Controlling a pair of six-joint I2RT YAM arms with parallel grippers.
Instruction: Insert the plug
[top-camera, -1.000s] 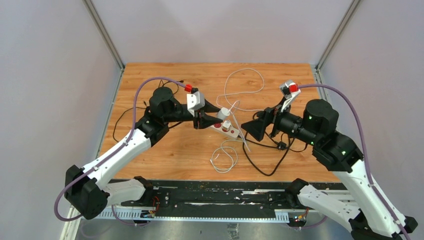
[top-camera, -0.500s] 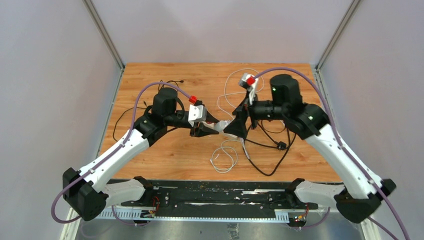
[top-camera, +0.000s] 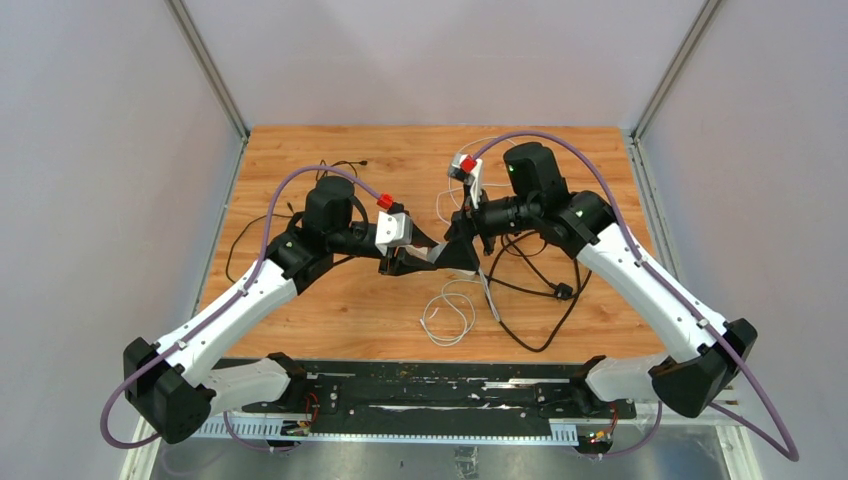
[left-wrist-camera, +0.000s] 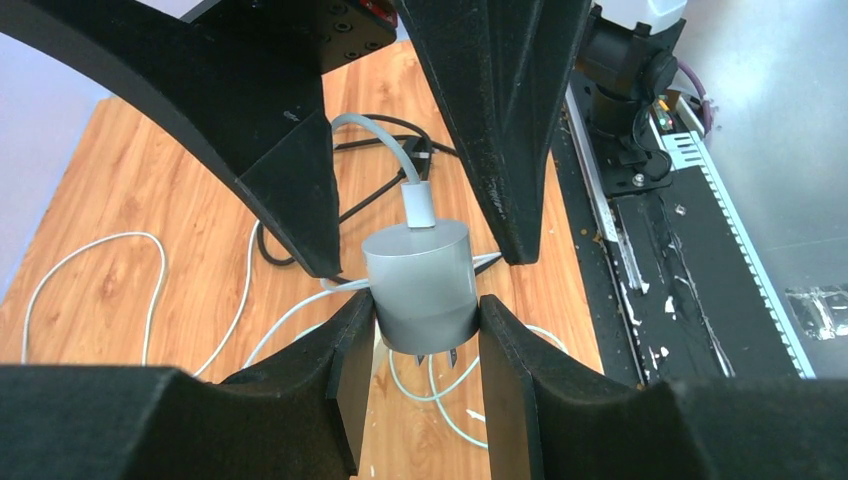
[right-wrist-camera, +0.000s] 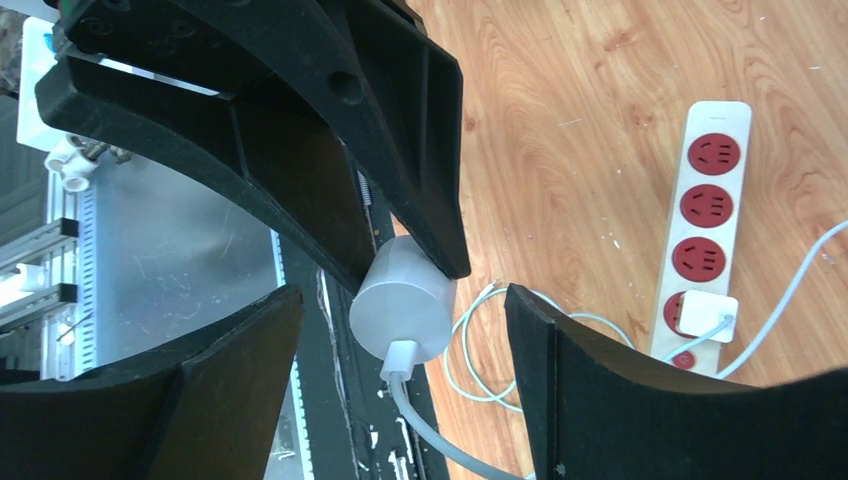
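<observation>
The plug (left-wrist-camera: 418, 275) is a grey cylinder with a white cable connector on top and metal prongs underneath. My left gripper (left-wrist-camera: 427, 322) is shut on its lower half and holds it above the table. My right gripper (right-wrist-camera: 400, 300) is open, one finger on each side of the plug (right-wrist-camera: 402, 308) with a gap on both sides. In the top view the two grippers meet tip to tip, left (top-camera: 425, 257) and right (top-camera: 455, 250), over the middle of the table. The white power strip (right-wrist-camera: 705, 200) with red sockets lies on the wood below; a white square adapter (right-wrist-camera: 703, 315) sits in its end socket.
A loose white cable coil (top-camera: 447, 312) lies in front of the grippers. Black cable (top-camera: 530, 300) loops to the right of it, and more black cable (top-camera: 240, 245) trails at the left. Grey walls enclose the wooden table (top-camera: 330, 300).
My right arm has swung left from the right side of the table until its jaws straddle the plug, and they have narrowed a little. The left gripper has kept hold of the plug.
</observation>
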